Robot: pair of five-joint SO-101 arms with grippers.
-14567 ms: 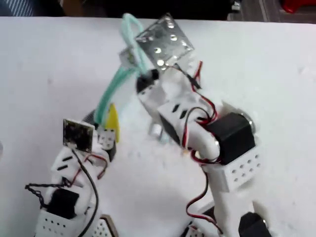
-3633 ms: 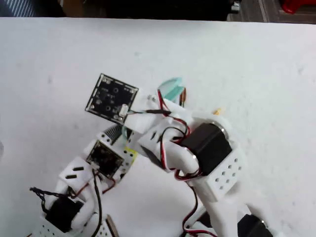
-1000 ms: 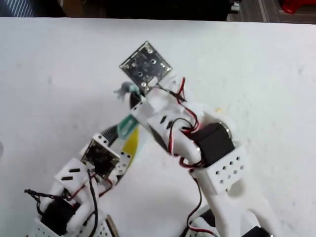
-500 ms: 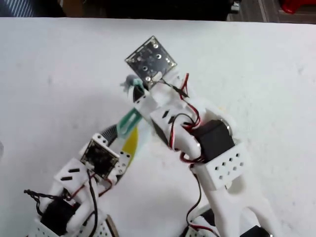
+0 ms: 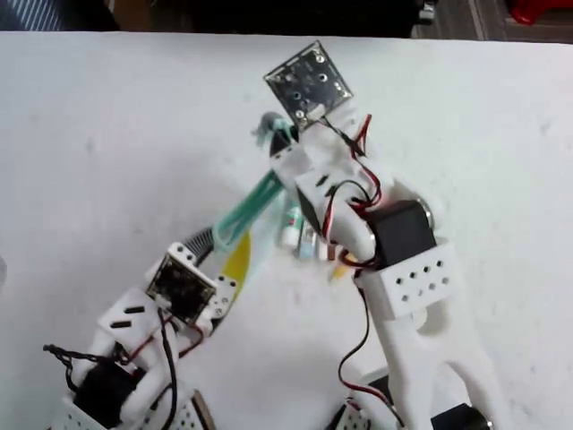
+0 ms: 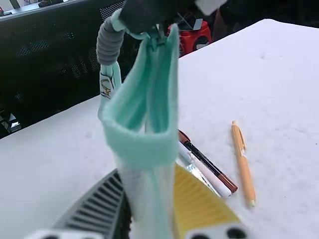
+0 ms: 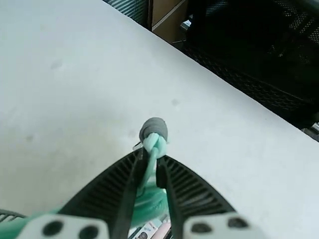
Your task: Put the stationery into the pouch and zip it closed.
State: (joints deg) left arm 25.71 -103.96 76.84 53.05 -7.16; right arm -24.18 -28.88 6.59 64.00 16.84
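The mint-green pouch (image 5: pixel 253 199) is held stretched between the two grippers above the white table (image 5: pixel 107 134); it runs from the left gripper (image 5: pixel 228 244) at its lower end up to the right gripper (image 5: pixel 276 143) at its far end.

Left gripper: closed on the lower end of the pouch; in the left wrist view the fabric is clamped between a grey ribbed finger (image 6: pixel 97 211) and a yellow finger (image 6: pixel 197 204); above the clamp the fabric is folded into a thick rim, and a narrow dark gap is seen between the two walls of the pouch.

Right gripper: closed on the far tip of the pouch; in the right wrist view the black ribbed fingers (image 7: pixel 127 181) are pressed together on the mint fabric; a grey loop (image 7: pixel 154 128) protrudes just past the fingertips.

Stationery: it lies on the table, outside the pouch; an orange pen (image 6: pixel 242 164) lies apart from the rest; a brown-capped marker (image 6: pixel 207 167) lies between it and the pouch, with a pale pen (image 6: pixel 192 167) touching its side; in the high view this group is found just beside the pouch, partly covered by the right arm (image 5: pixel 394 242).
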